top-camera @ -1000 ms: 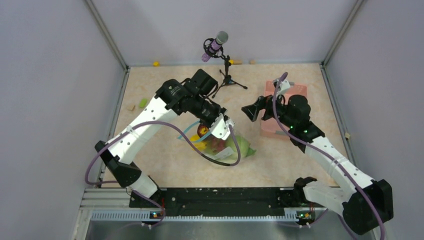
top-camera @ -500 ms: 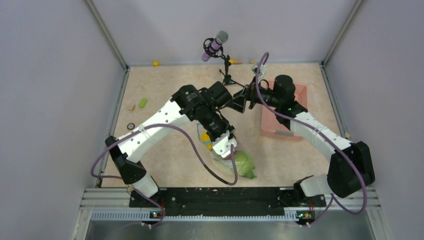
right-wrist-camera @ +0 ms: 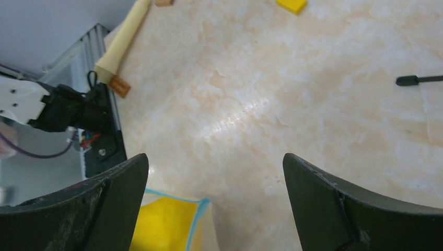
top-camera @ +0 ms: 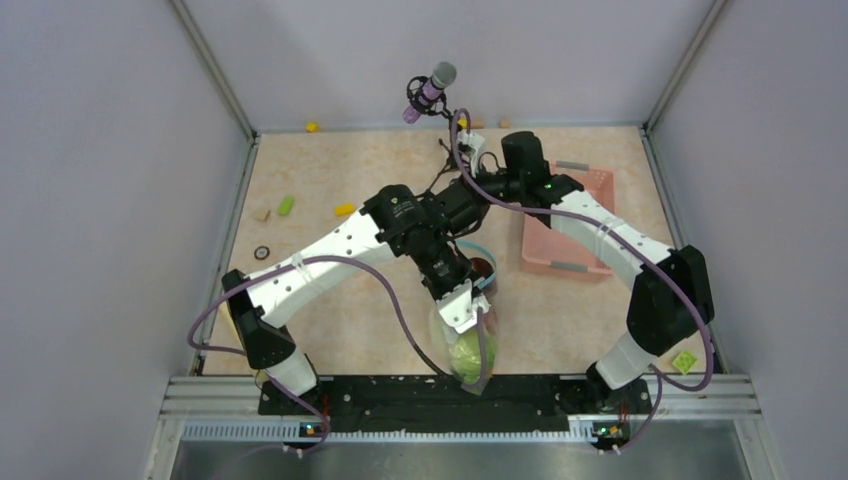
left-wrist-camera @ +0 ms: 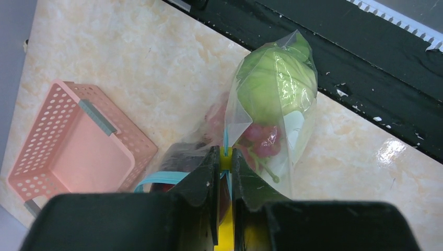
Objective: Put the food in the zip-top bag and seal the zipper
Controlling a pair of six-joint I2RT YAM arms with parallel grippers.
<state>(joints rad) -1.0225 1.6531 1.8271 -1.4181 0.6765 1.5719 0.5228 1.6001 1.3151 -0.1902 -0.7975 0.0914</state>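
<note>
Pinching tight with left gripper, arm stretched toward centre — holding right gripper wide apart, forearm angled leftward.

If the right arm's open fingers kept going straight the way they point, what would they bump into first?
Most likely the tabletop, which fills the gap between the right arm's fingers. The blue zipper edges in just below, so they might clip it; depth is hard to judge.

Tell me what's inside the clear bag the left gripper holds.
Inside the zip-top bag: a pale green cabbage, red pieces and a white piece. The left gripper hides what lies nearer the mouth.
</note>
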